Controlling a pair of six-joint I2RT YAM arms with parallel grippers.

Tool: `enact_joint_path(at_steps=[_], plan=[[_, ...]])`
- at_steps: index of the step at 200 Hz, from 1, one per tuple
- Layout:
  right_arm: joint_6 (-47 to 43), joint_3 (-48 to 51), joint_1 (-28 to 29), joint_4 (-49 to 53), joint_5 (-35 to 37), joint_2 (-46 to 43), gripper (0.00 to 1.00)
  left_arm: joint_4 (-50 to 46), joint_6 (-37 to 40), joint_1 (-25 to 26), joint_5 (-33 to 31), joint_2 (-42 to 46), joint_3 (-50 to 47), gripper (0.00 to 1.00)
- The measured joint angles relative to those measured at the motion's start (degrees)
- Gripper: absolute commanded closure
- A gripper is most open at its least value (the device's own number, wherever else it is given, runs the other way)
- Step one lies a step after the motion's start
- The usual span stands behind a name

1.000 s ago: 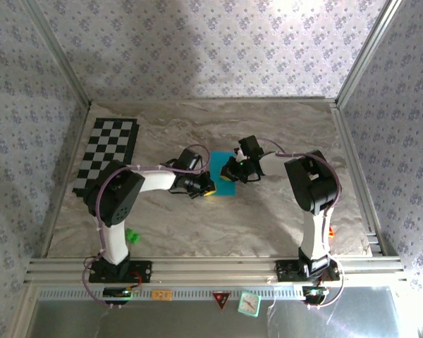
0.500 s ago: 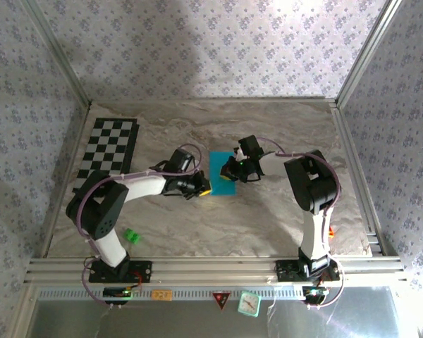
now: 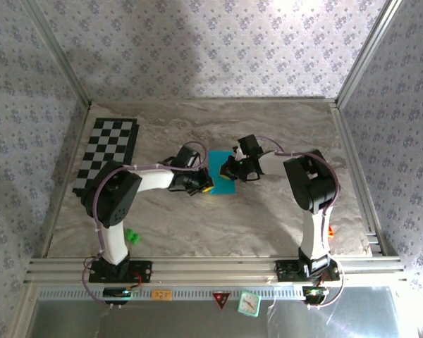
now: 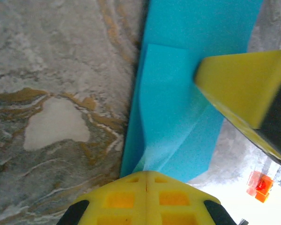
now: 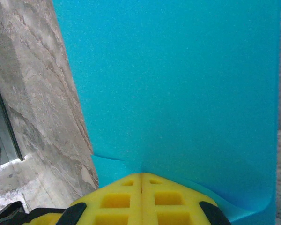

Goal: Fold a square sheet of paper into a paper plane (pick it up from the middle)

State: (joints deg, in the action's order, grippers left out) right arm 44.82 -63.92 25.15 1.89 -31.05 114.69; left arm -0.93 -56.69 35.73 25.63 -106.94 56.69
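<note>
Pinching the square sheet of paper (image 3: pixel 221 177) — left gripper (image 3: pixel 205 187), right gripper (image 3: pixel 230 170).

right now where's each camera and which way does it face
Top external: above and behind, looking down at the marble-patterned table; left arm and right arm show.
Left wrist: on that wrist, faces the thin cyan-blue square sheet of paper; left gripper pinches it.
Right wrist: close above the same sheet; right gripper pinches it.
All share the sheet.
</note>
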Motion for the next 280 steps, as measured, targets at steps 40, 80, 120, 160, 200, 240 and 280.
enact_joint_path(at_steps=[40,80,120,160,200,240,280], plan=[[-0.94,-0.07,-0.04,-0.02,-0.22,-0.15,0.88,-1.11,0.02,0.0,-1.01,-0.33,0.31,1.0],[-3.87,-1.6,-0.28,1.62,-0.63,-0.59,0.77,-1.92,0.02,0.02,-1.73,-0.33,0.66,1.0],[-7.65,-1.51,-1.01,3.91,1.75,-2.6,0.81,-2.32,0.02,0.0,-1.95,-0.33,0.81,1.0],[-9.97,0.83,2.45,4.55,1.99,-3.48,0.88,-2.32,0.0,0.02,-2.03,-0.33,0.81,1.0],[-10.4,1.01,3.37,4.48,2.21,-3.52,0.88,-2.56,0.0,0.0,-1.99,-0.33,0.83,1.0],[-11.13,1.01,3.1,5.03,3.08,-4.15,0.82,-2.62,0.0,0.0,-1.99,-0.31,0.87,1.0],[-12.66,1.07,2.56,6.54,5.38,-8.68,0.82,-2.99,0.02,0.0,-2.03,-0.31,1.05,1.0]])
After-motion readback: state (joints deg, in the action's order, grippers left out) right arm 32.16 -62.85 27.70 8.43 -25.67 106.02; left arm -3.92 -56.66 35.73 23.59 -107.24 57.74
